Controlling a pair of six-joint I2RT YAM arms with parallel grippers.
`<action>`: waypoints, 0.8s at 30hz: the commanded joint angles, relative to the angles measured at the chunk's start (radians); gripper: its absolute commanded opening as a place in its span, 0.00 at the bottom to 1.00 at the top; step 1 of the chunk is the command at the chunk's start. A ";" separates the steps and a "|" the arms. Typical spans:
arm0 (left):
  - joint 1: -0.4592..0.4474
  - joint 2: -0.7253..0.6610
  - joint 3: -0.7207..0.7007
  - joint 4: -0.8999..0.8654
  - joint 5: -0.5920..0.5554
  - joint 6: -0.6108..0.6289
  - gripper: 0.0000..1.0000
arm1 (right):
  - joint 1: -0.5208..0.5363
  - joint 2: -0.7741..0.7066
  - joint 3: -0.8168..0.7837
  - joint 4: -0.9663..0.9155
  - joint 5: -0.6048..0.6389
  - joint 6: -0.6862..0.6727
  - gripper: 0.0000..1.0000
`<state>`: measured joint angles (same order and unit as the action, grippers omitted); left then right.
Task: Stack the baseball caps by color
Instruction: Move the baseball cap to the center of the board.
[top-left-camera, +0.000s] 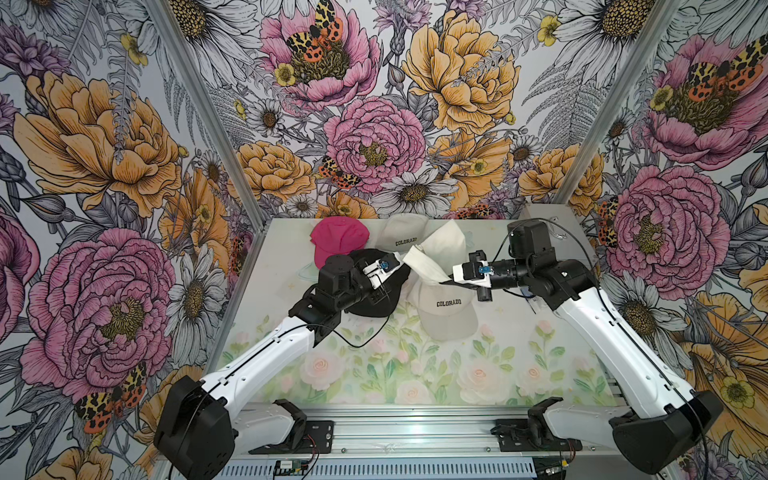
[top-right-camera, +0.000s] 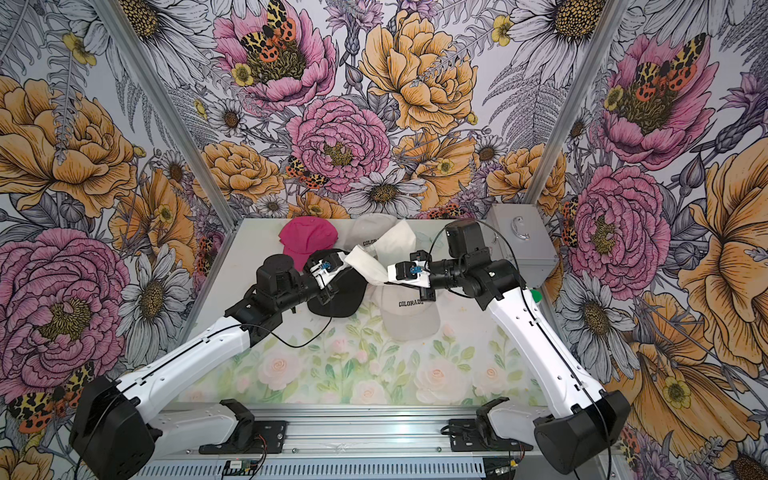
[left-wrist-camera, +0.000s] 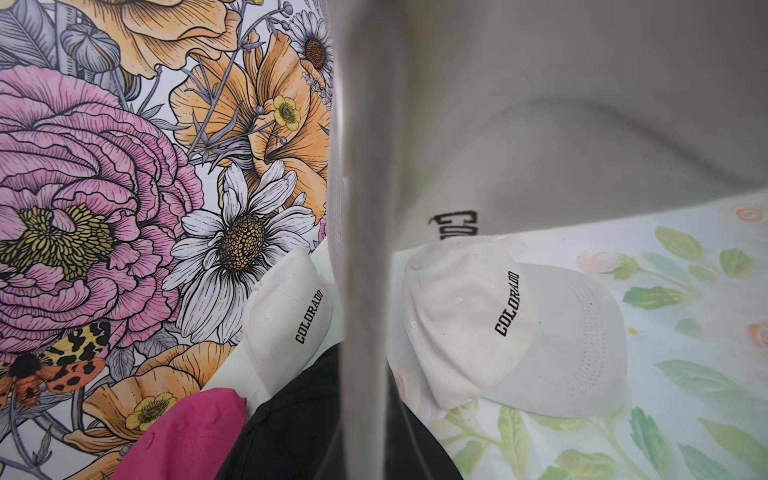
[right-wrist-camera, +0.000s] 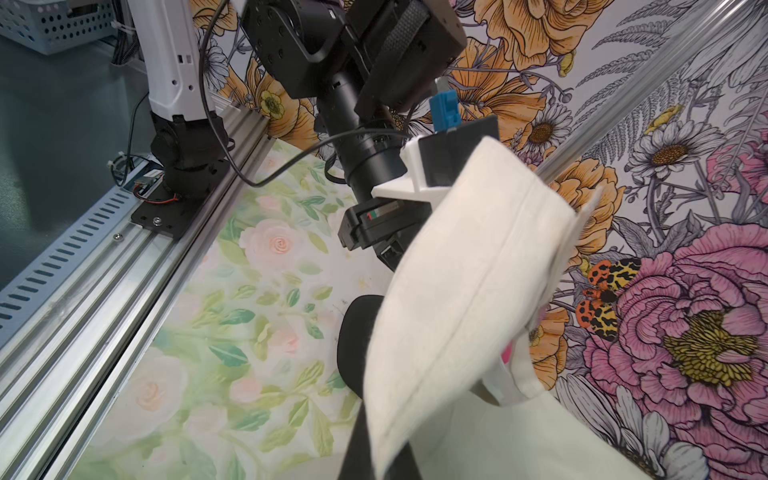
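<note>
Because both hands are clenched on it, the left hand (top-left-camera: 398, 261) at one edge and the right hand (top-left-camera: 452, 277) at the other, a cream cap (top-left-camera: 436, 249) hangs stretched in the air between them, probably to square it up for its colour pile. Just below lies a second cream cap (top-left-camera: 446, 311). A third cream cap (top-left-camera: 405, 232) sits at the back beside a pink cap (top-left-camera: 338, 243), and a black cap (top-left-camera: 374, 306) lies under the left arm. The surface (top-left-camera: 374, 365) wears a pale rose print, with a silver case (top-right-camera: 519, 245) at its far right corner — loud floral walls (top-left-camera: 124, 166) enclose everything.

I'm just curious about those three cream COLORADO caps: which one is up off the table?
The lifted cream cap, hanging between the left gripper and right gripper. The rear cream cap and front cream cap lie on the table.
</note>
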<state>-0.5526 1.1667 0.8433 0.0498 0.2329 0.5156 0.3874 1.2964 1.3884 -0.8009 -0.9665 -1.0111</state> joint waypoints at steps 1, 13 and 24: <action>0.024 -0.054 -0.054 0.067 -0.048 -0.082 0.00 | 0.009 0.005 0.038 -0.045 -0.062 0.011 0.00; 0.027 -0.119 -0.073 0.059 -0.155 -0.101 0.72 | -0.032 -0.006 0.013 -0.044 -0.003 0.042 0.00; -0.081 -0.231 -0.071 0.002 -0.337 -0.295 0.99 | -0.003 -0.014 0.007 -0.044 0.300 0.170 0.00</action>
<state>-0.6262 0.9447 0.7525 0.0986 -0.0315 0.3340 0.3748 1.3098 1.3930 -0.8474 -0.7563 -0.8913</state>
